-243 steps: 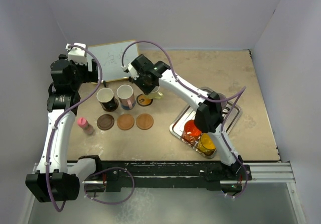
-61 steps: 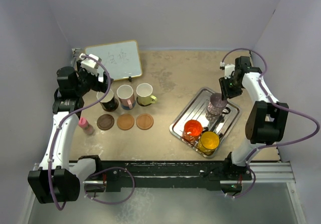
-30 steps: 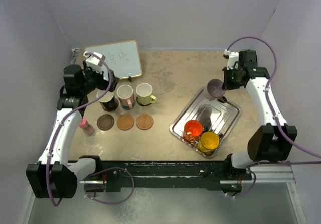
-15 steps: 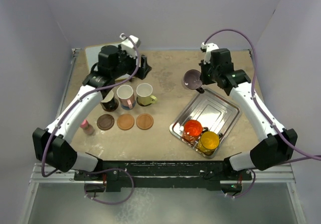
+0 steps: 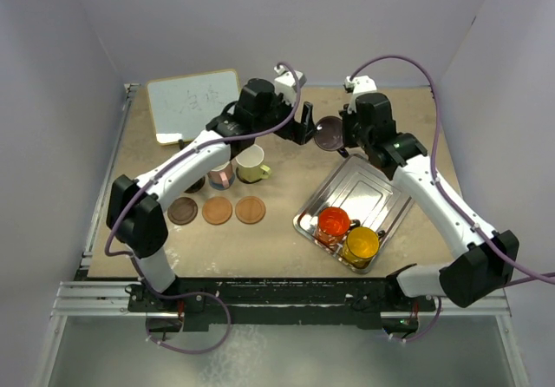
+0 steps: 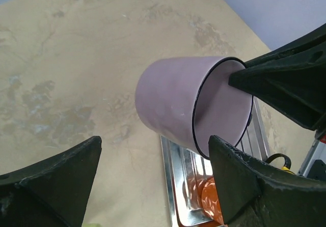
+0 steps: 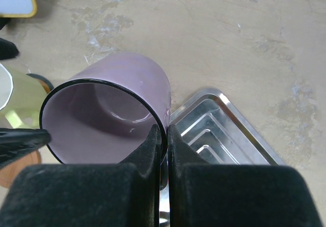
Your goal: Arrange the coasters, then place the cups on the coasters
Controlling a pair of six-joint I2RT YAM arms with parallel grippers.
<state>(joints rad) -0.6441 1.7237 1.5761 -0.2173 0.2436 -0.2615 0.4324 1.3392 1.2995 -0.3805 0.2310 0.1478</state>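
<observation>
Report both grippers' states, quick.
Left gripper: open, gripping nothing, close to the purple mug.
Right gripper: shut on the purple mug's rim.

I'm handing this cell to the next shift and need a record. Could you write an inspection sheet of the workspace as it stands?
Surface: beige tabletop, mottled stains, no spill seen.
Job's things: three coasters in a row, bare; yellow-green cup and pink cup behind them; red-orange cup and yellow cup in the metal tray; purple cup held tilted on its side.
Clutter: whiteboard at far left.
Hands: right hand shut on the purple cup's rim; left hand open, pointed at that cup, no contact seen.
Cables: purple cables, one looping over each arm; no snag seen.
Surroundings: plain walls on three sides; rail at the near edge.
</observation>
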